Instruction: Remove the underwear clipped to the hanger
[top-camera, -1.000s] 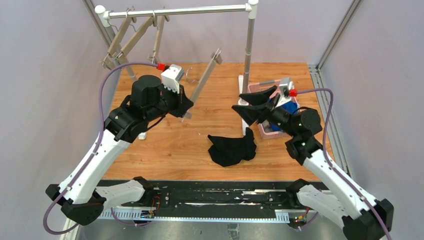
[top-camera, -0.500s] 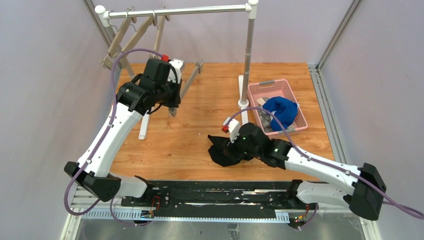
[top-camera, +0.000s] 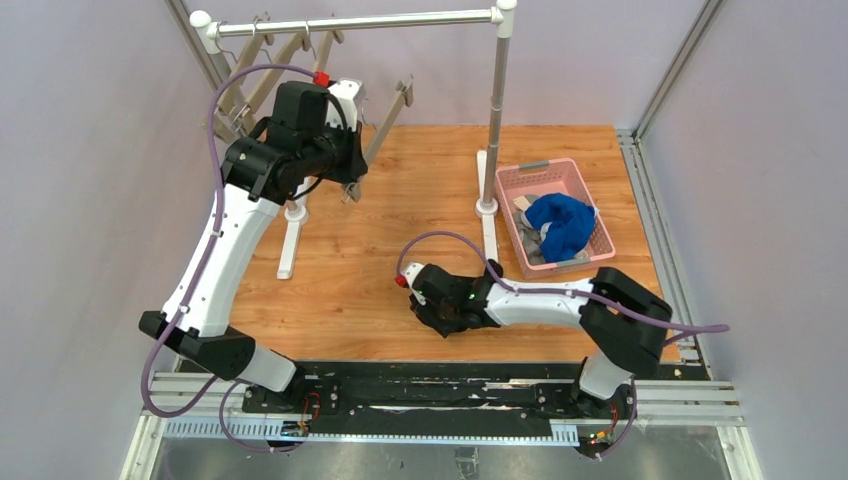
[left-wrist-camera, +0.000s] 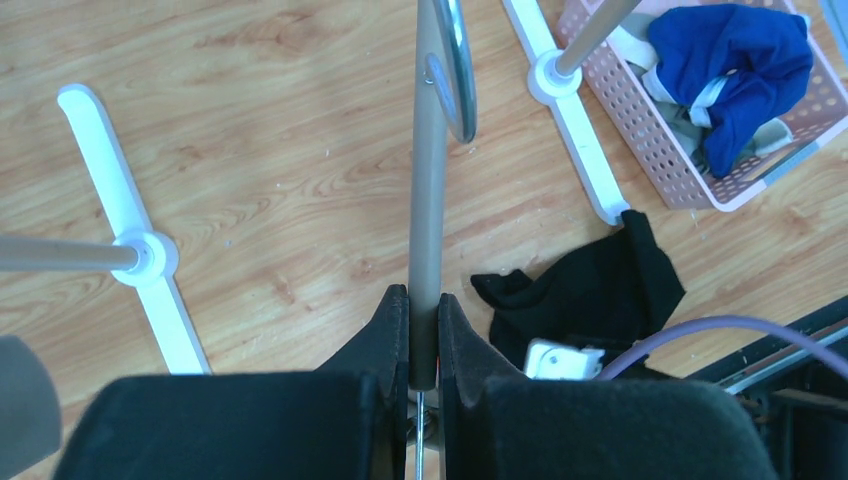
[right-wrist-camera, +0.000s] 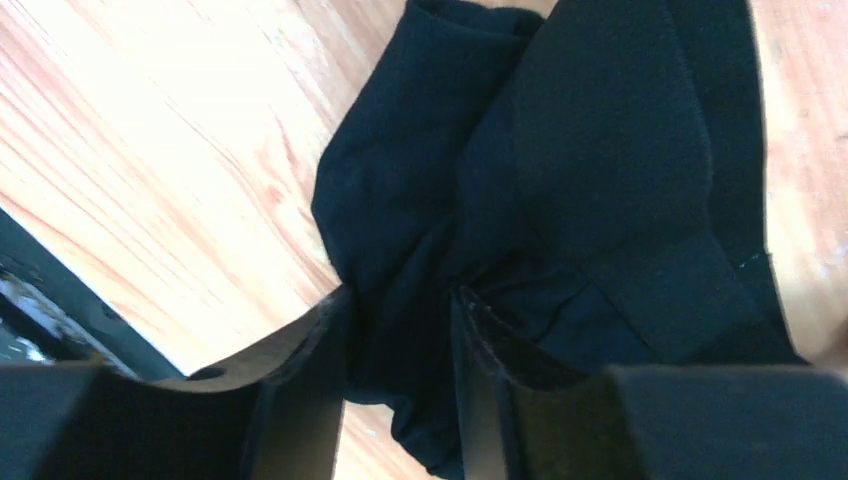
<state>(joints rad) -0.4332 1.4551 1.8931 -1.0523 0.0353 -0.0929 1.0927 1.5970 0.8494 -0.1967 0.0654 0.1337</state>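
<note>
My left gripper (top-camera: 350, 187) is shut on the taupe bar of the hanger (top-camera: 386, 122), held high near the rail; the wrist view shows its jaws (left-wrist-camera: 422, 292) pressed on the bar (left-wrist-camera: 428, 180), with an empty metal clip (left-wrist-camera: 455, 70). My right gripper (top-camera: 447, 312) is low on the table, closing on a fold of the black underwear (right-wrist-camera: 560, 150), which lies crumpled on the wood (left-wrist-camera: 600, 285). The blue underwear (top-camera: 560, 222) and the grey underwear (top-camera: 530, 226) lie in the pink basket (top-camera: 545, 168).
A clothes rack rail (top-camera: 360, 22) spans the back, with several more taupe hangers (top-camera: 265, 70) at its left end. Its right post (top-camera: 497, 110) and white feet (left-wrist-camera: 575, 110) stand beside the basket. Metal frame rails edge the table.
My right arm swung from above the basket down onto the black underwear and is closing on it. My left arm moved the hanger back toward the rail.
</note>
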